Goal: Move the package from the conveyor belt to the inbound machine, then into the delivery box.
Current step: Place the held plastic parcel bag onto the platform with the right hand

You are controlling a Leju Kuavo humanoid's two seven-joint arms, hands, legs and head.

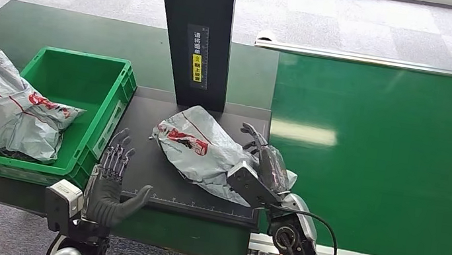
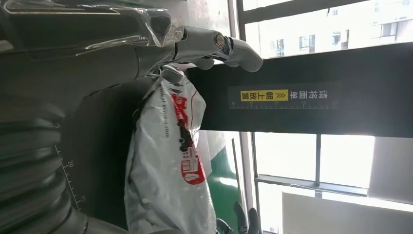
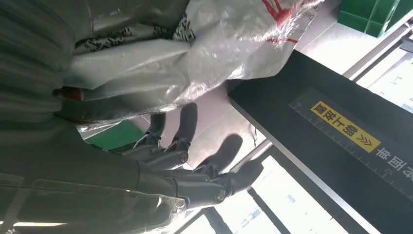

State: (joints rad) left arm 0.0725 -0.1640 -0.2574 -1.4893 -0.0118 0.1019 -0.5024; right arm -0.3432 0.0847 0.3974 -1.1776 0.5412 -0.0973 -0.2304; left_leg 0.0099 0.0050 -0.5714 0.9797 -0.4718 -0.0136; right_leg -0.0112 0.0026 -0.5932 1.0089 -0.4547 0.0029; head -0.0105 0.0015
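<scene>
Package [image 1: 197, 147], a crumpled grey plastic mailer with red print, lies on the dark platform of the inbound machine [image 1: 149, 177], just in front of the machine's black upright post [image 1: 194, 29]. The right hand [image 1: 264, 166] rests at the package's near right end, touching it, fingers extended and slightly apart; the right wrist view shows those fingers [image 3: 187, 122] stretched out beside the bag's plastic, not wrapped around it, so the hand looks open and grips nothing that can be seen. The left hand [image 1: 110, 181] hovers at the platform's near left corner, apart from the package, palm raised, thumb out to the side and fingers spread, holding nothing. To its left on the green counter [image 1: 31, 20] stands the green delivery box [image 1: 117, 95], and a second grey package [image 1: 3, 103] lies across the box's left rim, partly inside and partly hanging over the wall. To the right of the machine stretches the green conveyor belt [image 1: 392, 157], edged by a metal rail [image 1: 386, 62]. A yellow label [image 1: 196, 70] with characters sits on the post.
</scene>
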